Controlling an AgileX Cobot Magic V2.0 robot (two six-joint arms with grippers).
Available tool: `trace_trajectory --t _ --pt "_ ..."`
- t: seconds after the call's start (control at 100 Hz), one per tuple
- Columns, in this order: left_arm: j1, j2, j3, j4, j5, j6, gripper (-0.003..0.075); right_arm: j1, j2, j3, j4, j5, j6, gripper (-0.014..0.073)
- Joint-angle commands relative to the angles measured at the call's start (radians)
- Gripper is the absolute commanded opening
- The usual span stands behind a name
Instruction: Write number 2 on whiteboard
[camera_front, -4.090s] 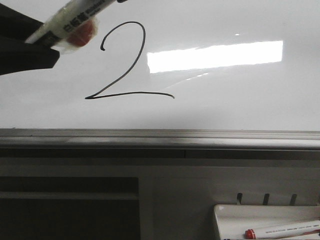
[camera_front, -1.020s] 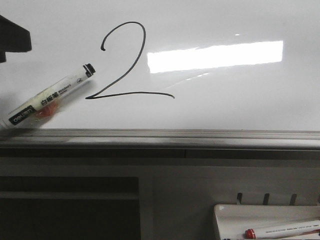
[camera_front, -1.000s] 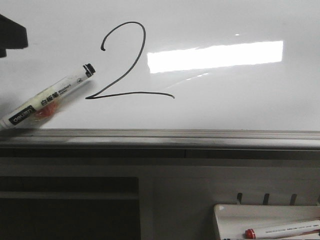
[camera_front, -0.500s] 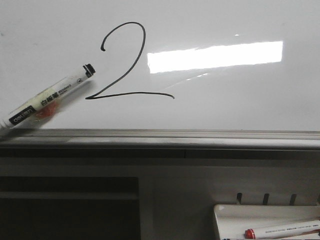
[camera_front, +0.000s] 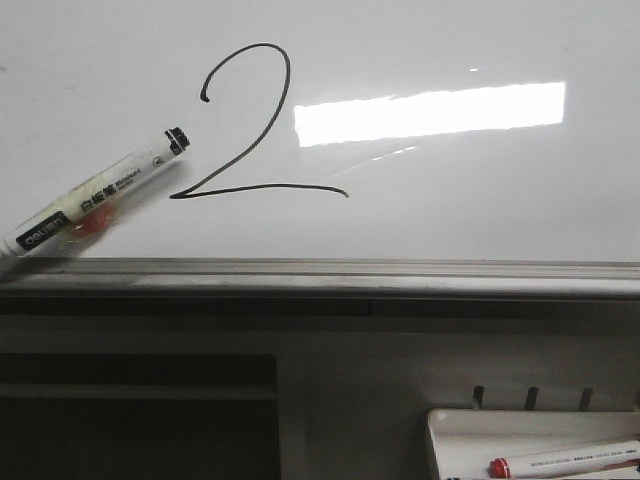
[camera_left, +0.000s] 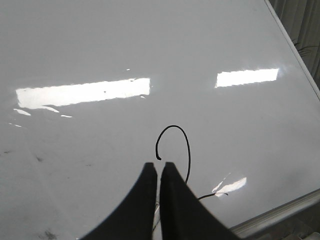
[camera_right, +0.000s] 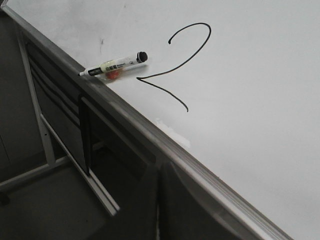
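The number 2 (camera_front: 262, 187) is drawn in thin black line on the glossy whiteboard (camera_front: 450, 220). A white marker with a black cap (camera_front: 100, 190) lies tilted at the left, its low end by the grey rail (camera_front: 400, 275), held by nothing. In the left wrist view my left gripper (camera_left: 156, 165) is shut and empty, off the board, its tips just below the hook of the 2 (camera_left: 189, 150). In the right wrist view my right gripper (camera_right: 158, 170) is shut and empty, out over the rail (camera_right: 130, 112), away from the 2 (camera_right: 139, 78) and the marker (camera_right: 115, 65).
A small white tray (camera_front: 500, 425) hangs below the rail at the lower right, with a red-capped marker (camera_front: 565, 460) lying in it. A dark frame and shelf sit under the board at the left. A bright rectangular light reflects on the board to the right of the 2.
Four seconds ago my left gripper held the marker at the upper left. It let the marker go onto the rail, then drew back out of the front view. The marker lies still.
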Motion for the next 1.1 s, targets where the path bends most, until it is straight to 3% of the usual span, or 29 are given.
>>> trace_trajectory --t 0.0,0.32,0.48,0.72,0.93,1.09 --pt "-0.004 0.006 -0.029 -0.001 -0.072 -0.008 -0.0020 -0.008 0.003 -0.028 -0.006 -0.067 -0.003 -0.0061" --pt "0.027 -0.035 0.006 -0.009 -0.070 0.012 -0.0020 -0.008 0.003 -0.028 -0.006 -0.067 -0.003 -0.0061" --pt "0.216 -0.173 0.062 -0.009 -0.017 0.191 -0.0020 -0.008 0.003 -0.028 -0.006 -0.067 -0.003 -0.0061" --pt "0.504 -0.355 0.208 -0.058 0.052 0.202 -0.0020 -0.008 0.003 -0.028 -0.006 -0.067 -0.003 -0.0061" --pt "0.526 -0.352 0.209 -0.056 0.406 0.202 -0.0020 -0.008 0.005 -0.028 -0.006 -0.065 -0.003 -0.0061" --pt "0.526 -0.352 0.211 -0.054 0.399 0.204 -0.0020 -0.008 0.005 -0.028 -0.006 -0.065 -0.003 -0.0061"
